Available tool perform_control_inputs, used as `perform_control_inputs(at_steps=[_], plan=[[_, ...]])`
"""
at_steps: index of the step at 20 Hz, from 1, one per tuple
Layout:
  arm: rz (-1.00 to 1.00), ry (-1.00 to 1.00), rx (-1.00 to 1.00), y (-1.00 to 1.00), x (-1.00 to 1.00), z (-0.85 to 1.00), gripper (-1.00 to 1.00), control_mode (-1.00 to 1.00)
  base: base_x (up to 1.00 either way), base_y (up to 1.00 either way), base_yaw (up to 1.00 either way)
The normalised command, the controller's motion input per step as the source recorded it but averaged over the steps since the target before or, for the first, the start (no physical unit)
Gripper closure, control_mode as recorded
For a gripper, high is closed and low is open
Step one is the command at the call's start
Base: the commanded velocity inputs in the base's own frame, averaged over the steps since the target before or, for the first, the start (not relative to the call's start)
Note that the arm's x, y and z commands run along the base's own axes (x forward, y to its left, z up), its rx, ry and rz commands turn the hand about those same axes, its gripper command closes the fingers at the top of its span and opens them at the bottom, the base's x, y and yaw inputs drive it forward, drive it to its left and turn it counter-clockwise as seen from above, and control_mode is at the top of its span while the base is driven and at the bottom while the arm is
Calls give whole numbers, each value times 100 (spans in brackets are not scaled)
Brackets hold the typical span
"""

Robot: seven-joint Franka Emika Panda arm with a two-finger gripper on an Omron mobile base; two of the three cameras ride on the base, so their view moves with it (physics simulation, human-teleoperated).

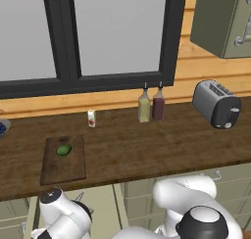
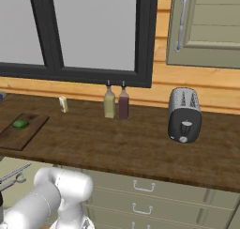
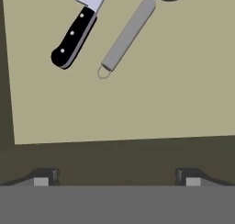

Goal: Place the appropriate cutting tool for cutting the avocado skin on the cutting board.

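Reaching low below the counter edge, the arm points its gripper (image 3: 117, 177) with jaws spread wide and empty at a beige drawer floor (image 3: 151, 103). Ahead lie the knife (image 3: 75, 30) and grey peeler (image 3: 126, 35) side by side. The avocado (image 1: 63, 150) rests on the cutting board (image 1: 63, 164).

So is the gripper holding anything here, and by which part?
Nothing is held. The gripper is open above the drawer, its fingertips apart, with the knife and the grey peeler lying untouched ahead of it.
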Motion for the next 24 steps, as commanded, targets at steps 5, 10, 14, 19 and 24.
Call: perform_control_inputs(at_steps=[5,10,14,19,24], plan=[[0,-1,0,-3,21,4,-100,-100,0,0,0],[0,-6,-1,-1,75,7,-100,-100,0,0,0],[0,-4,0,3,57,10,-100,-100,0,0,0],[0,0,0,14,13,0,-100,-100,0,0,0],[0,0,0,5,0,-6,-100,-100,0,0,0]])
